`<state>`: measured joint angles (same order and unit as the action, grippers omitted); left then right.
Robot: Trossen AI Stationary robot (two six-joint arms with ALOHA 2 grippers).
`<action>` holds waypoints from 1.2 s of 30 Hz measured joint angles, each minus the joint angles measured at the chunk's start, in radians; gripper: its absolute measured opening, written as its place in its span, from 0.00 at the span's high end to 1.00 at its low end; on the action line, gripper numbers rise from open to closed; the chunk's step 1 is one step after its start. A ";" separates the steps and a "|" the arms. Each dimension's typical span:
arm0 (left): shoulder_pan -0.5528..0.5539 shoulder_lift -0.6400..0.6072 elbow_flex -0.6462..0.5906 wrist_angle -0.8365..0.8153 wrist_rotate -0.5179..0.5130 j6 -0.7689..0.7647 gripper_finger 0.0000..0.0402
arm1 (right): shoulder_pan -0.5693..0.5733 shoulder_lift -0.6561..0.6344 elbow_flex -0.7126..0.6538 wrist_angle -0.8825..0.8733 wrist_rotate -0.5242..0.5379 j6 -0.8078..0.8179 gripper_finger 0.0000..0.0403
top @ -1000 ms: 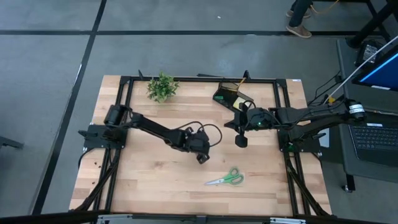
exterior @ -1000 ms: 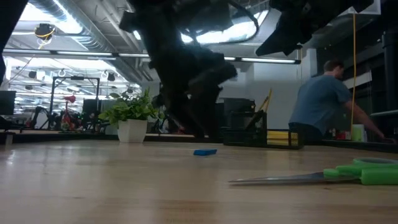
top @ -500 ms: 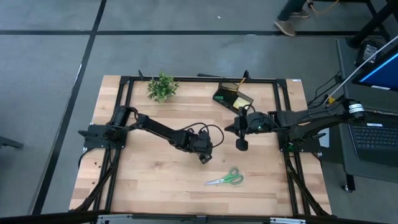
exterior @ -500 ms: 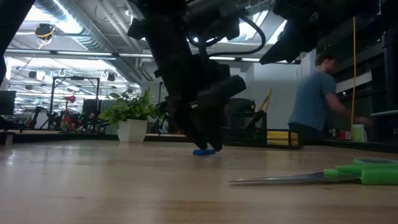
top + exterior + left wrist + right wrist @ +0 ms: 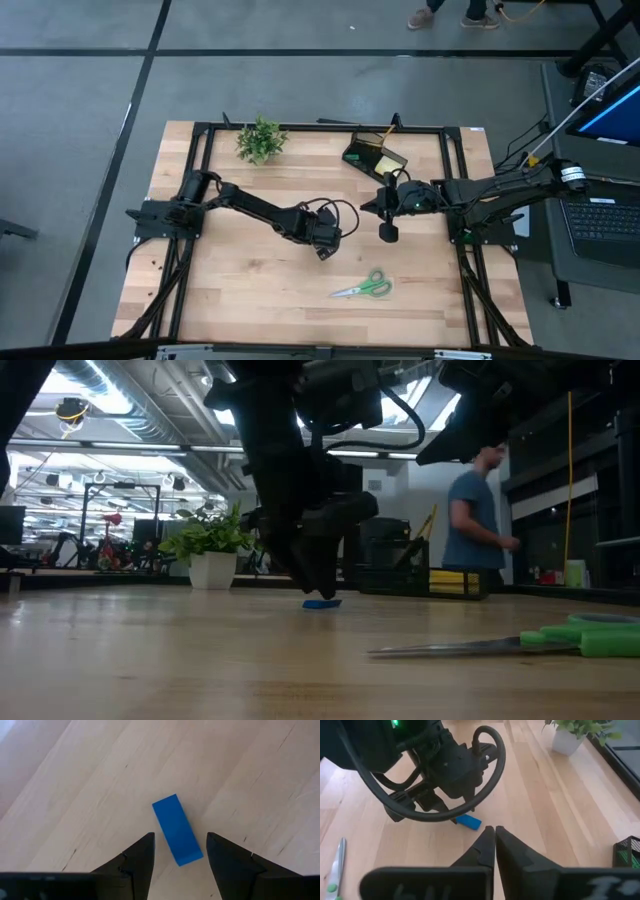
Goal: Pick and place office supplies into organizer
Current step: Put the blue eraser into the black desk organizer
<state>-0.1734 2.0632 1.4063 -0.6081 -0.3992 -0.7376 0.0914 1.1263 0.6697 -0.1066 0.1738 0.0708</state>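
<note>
A small blue eraser (image 5: 177, 830) lies flat on the wooden table, near its middle (image 5: 321, 603). My left gripper (image 5: 180, 837) stands open over it, slanting steeply down, one finger on either side of the eraser's near end, with gaps showing. My right gripper (image 5: 495, 832) hangs shut above the table to the right of the eraser (image 5: 388, 232), holding nothing. Green-handled scissors (image 5: 365, 287) lie flat toward the near edge. The black organizer (image 5: 372, 152) stands at the far edge, with a yellow pad and a pencil (image 5: 428, 525) in it.
A potted green plant (image 5: 261, 138) stands at the far left of the table. A black frame (image 5: 320, 126) runs along the table's far edge and sides. A person (image 5: 475, 520) moves in the room beyond the table. Bare wood lies between the eraser and the scissors.
My left gripper has tipped more steeply downward, and its fingertips have sunk to the blue eraser, staying open. The person in the room behind has walked across.
</note>
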 joint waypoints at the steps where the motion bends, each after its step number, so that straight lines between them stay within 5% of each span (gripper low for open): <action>1: 0.000 0.000 0.000 0.003 0.000 0.000 0.57 | 0.000 0.000 0.000 0.000 0.000 0.000 0.97; 22: 0.045 0.039 0.006 0.009 0.124 -0.035 0.57 | 0.000 0.000 0.000 0.008 0.000 0.005 0.99; 36: 0.043 0.039 0.004 0.020 0.112 0.115 0.76 | 0.000 0.000 0.000 0.008 0.000 0.006 0.92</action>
<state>-0.1307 2.1021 1.4101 -0.5883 -0.2871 -0.6223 0.0910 1.1263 0.6701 -0.0990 0.1738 0.0769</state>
